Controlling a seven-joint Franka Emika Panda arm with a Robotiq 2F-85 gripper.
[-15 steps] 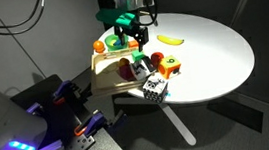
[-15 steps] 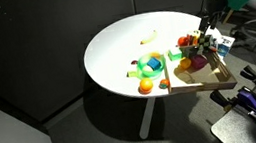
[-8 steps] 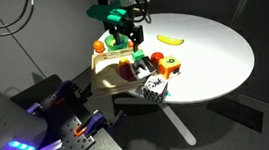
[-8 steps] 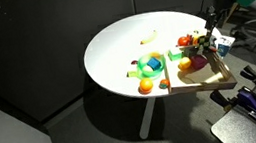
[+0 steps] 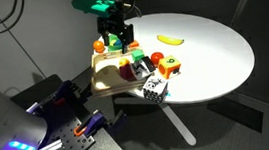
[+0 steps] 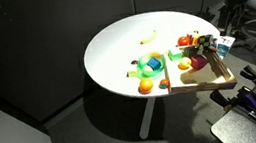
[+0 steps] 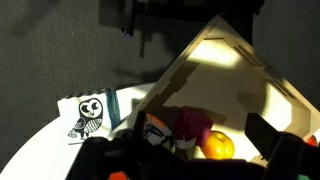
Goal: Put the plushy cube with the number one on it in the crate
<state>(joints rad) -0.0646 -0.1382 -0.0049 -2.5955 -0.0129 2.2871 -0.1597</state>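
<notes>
The round white table [image 5: 208,52] carries everything, and the wooden crate [image 5: 107,84] sits right at its rim, in both exterior views seeming to jut past the edge, so a knock from the arm could shift or tip it. The crate is not crowded. In the wrist view a white plush cube [image 7: 155,130] with red and dark marks (too blurred to read as a one) lies just inside the near wall, against a purple toy [image 7: 188,124] and an orange ball [image 7: 218,147]. Judging by that, the task's cube is in the crate but perched on the pile, and it might roll back over the low wall if anything is nudged. The gripper [image 5: 118,42] hangs above the crate's far side, its fingers apart with nothing between them as far as the wrist view shows. A careless sweep could clip the wall or catch the owl-patterned cube [image 7: 88,116], which stands outside the crate near the table's edge. Compared with a second ago, the gripper has risen and drawn away from the toys towards the crate's outer side. The crate's contents, the banana [image 5: 171,39] and the green bowl [image 6: 150,64] look unmoved.
</notes>
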